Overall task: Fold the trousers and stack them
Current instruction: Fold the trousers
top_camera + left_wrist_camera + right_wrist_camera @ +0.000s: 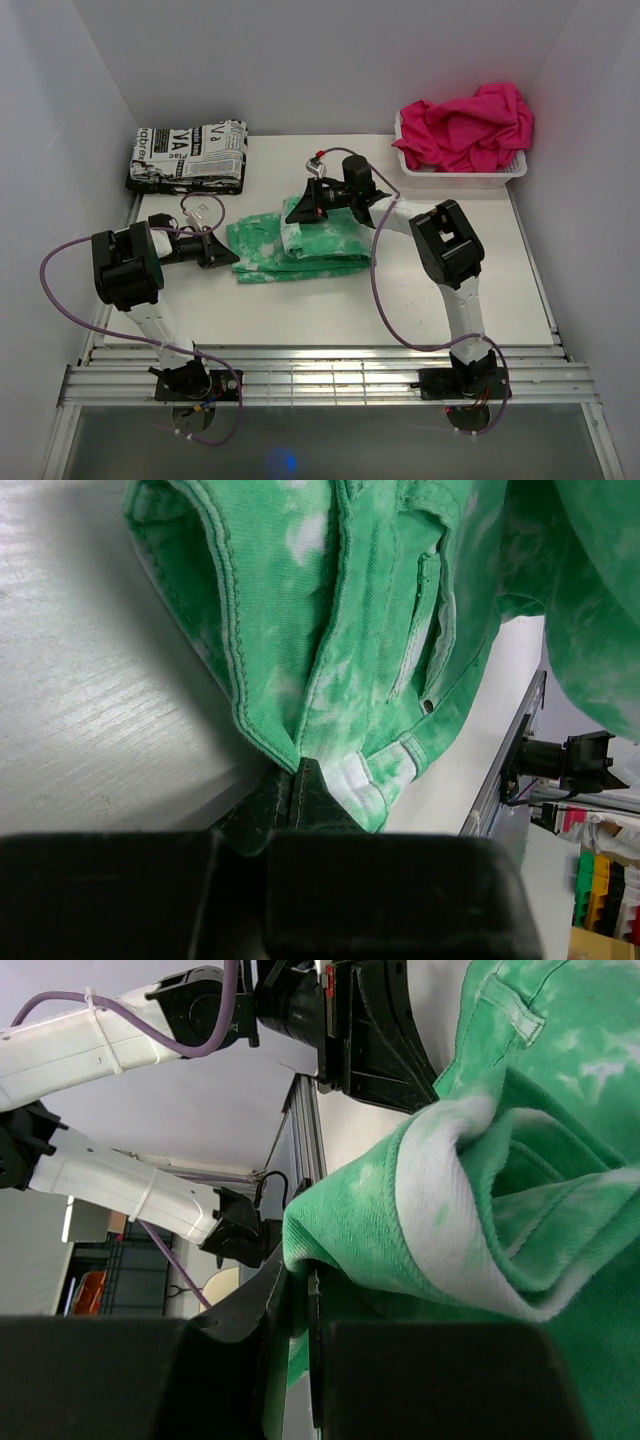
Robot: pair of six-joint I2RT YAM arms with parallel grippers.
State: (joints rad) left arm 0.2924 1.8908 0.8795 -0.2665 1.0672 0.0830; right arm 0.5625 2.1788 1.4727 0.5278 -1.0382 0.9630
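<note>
The mint green tie-dye trousers (300,245) lie partly folded in the middle of the table. My left gripper (228,256) is at their left edge, shut on the waistband corner (345,770) low on the table. My right gripper (297,210) is over the trousers' top edge, shut on a fold of green cloth (400,1220) and holding it lifted above the rest of the trousers. In the right wrist view the left gripper (375,1035) shows beyond the cloth.
A folded black-and-white newsprint cloth (188,155) lies at the back left. A white basket (460,178) with hot-pink cloth (470,122) stands at the back right. White walls enclose the table; a metal rail (320,375) runs along the near edge.
</note>
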